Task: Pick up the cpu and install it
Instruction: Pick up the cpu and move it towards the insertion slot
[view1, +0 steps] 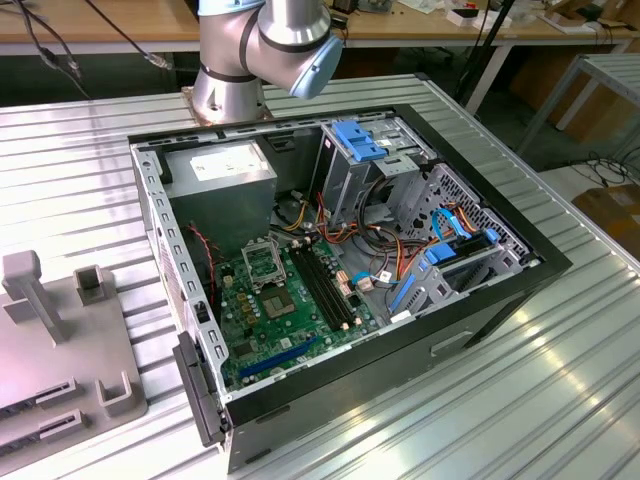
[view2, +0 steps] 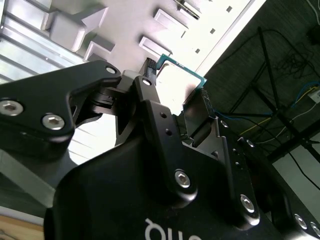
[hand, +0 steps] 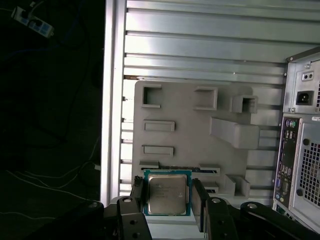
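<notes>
The cpu (hand: 167, 194), a small square chip with a pale silver face and a green rim, sits between the two black fingers (hand: 200, 200) of my gripper (hand: 168, 195), which is shut on its opposite edges. In the second wrist view the cpu (view2: 177, 80) shows again, held in the gripper (view2: 175, 89) above the grey fixture plate (view2: 130, 30). It hangs well above the grey fixture plate (hand: 190, 135). In the exterior view the open computer case (view1: 340, 290) lies on the metal table, with the silver-framed socket (view1: 262, 265) on the green motherboard (view1: 290, 310).
The fixture plate (view1: 60, 340) with raised blocks and slots lies at the exterior view's left of the case. The arm's base (view1: 230, 90) stands behind the case. Inside the case are a power supply (view1: 225, 185), drive cages and cable bundles (view1: 400, 230). The table edge (hand: 107, 100) runs beside the plate.
</notes>
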